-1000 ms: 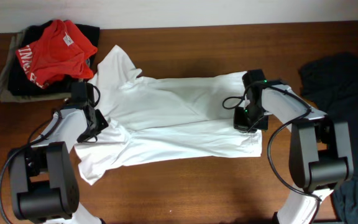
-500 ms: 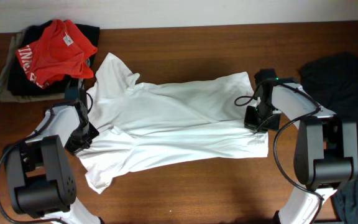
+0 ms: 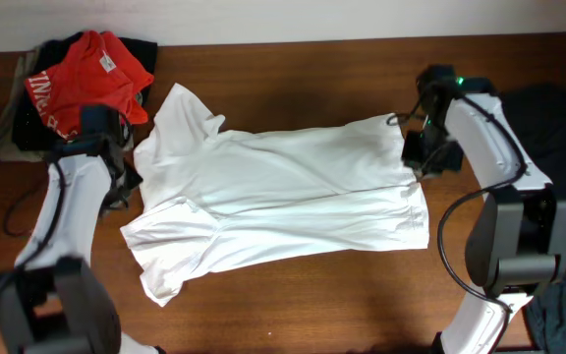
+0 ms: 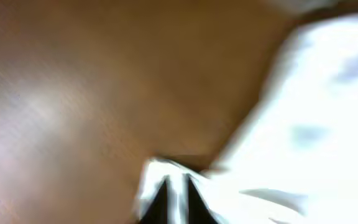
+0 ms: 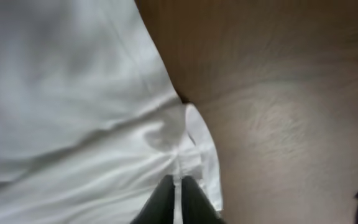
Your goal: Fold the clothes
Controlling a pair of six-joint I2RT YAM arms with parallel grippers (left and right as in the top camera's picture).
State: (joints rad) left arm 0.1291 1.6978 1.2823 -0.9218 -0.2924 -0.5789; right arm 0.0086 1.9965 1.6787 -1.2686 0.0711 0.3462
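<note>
White T-shirt: thin soft matt cloth, creased; table: smooth brown wood w/ slight sheen.

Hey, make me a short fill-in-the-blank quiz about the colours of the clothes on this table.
The T-shirt spread across the table is ___.
The topmost garment of the pile is ___.
The lone garment at the table's right edge is ___.
Missing words: white; red; black.
</note>
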